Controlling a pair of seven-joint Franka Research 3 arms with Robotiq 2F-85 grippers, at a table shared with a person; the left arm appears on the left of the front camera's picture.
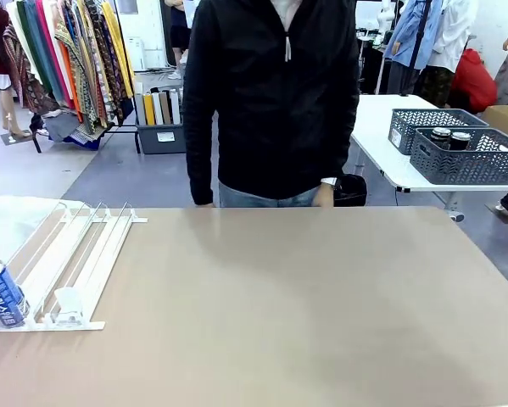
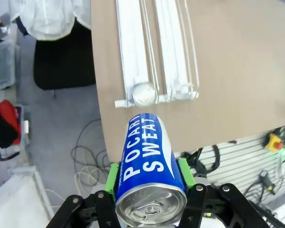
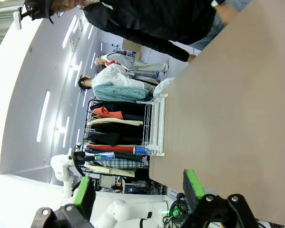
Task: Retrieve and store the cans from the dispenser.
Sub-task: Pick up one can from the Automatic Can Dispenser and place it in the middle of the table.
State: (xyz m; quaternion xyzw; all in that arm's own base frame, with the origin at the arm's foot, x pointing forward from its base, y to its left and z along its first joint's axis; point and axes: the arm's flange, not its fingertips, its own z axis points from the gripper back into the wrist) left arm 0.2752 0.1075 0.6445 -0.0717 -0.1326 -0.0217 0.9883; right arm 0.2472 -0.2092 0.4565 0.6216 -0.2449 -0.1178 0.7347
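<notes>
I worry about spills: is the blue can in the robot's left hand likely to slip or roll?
It looks stiff: the blue can is undented between the left hand's green pads. Its glossy wall may be slippery, though pads press both sides. Laid sideways on the table it would likely roll; upright, being slim, it might tip.

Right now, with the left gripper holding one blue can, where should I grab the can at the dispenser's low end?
Take the can by its blue side wall, high up under the silver top, coming down from above. It stands nearly upright against the front stop of the dispenser, whose rails hem its base. The left gripper holds another can; the open right gripper is free.
</notes>
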